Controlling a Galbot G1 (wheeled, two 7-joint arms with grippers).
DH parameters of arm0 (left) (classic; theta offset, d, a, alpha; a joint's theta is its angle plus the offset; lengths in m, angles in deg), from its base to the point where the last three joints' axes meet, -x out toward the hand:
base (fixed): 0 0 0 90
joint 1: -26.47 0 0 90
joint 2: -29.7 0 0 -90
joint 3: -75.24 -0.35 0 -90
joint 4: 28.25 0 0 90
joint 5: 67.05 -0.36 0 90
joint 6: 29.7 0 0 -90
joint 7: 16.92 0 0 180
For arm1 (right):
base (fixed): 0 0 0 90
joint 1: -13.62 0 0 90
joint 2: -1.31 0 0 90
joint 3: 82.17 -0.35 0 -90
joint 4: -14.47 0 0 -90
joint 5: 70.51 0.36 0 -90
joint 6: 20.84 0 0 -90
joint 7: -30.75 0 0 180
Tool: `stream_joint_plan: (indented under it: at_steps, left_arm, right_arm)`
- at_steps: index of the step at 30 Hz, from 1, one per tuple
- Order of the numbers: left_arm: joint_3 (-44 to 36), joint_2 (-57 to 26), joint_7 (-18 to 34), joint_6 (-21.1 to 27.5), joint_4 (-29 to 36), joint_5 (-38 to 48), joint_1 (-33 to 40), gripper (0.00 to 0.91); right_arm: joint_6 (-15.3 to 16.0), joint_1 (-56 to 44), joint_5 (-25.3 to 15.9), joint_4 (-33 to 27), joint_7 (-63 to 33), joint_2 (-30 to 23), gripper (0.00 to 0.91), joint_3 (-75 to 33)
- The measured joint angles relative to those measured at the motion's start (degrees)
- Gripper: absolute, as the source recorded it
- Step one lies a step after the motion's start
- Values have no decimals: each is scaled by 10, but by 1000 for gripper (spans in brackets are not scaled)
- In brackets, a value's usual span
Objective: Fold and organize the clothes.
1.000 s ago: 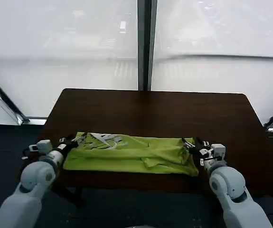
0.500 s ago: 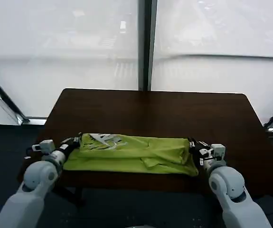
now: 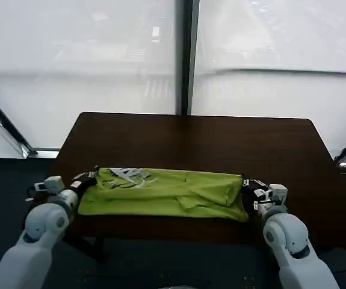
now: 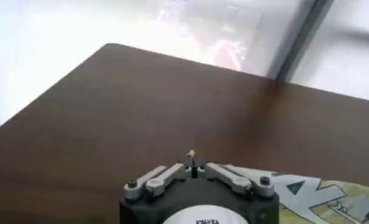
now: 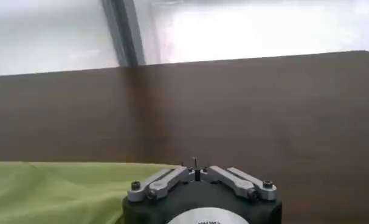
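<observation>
Your T-shirt (image 3: 163,192) lies as a long lime-green band across the near part of the dark brown surface (image 3: 191,141), close to its front edge. The white print (image 3: 126,175) faces up at the end toward your left arm, and in the left wrist view that print (image 4: 312,190) sits just beside the gripper body. The fabric is rumpled, with a fold ridge toward the right end.

Your left gripper (image 3: 86,178) sits at the left end of the shirt, touching or right against the cloth; whether it is clenched on the fabric or released, you cannot tell. Your right gripper (image 3: 249,183) sits at the right end, at the shirt's corner, and its state cannot be told either. In the right wrist view the green cloth (image 5: 62,189) lies beside that gripper.
</observation>
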Motion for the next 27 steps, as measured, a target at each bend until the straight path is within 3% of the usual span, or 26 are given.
stream_joint_plan:
  at_steps: [8, 9, 10, 11, 12, 22, 27]
  left_arm:
    - [3, 2, -2, -9, 6, -2, 0, 20]
    - [4, 2, -2, -12, 8, -2, 0, 878]
    - [5, 1, -4, -16, 10, -2, -1, 878]
    - [7, -1, -5, -17, 13, -1, -3, 878]
    - [8, -3, -6, -19, 14, -1, -4, 878]
    - [39, -47, 19, 10, 36, 46, -35, 878]
    - [81, -95, -39, 71, 49, 150, -75, 878]
  right_arm:
    - [-28, -7, 3, 4, 15, -6, 0, -7]
    - [-35, -9, 3, 6, 27, -5, 0, -8]
    - [-41, -12, 3, 9, 36, -3, 156, -10]
    - [-48, -14, 1, 11, 45, -2, 634, -12]
    - [-57, -16, -1, 13, 52, 0, 878, -13]
    - [-166, -43, -44, 26, 87, 28, 878, -27]
    - [-204, -84, -42, 54, 100, 53, 878, -45]
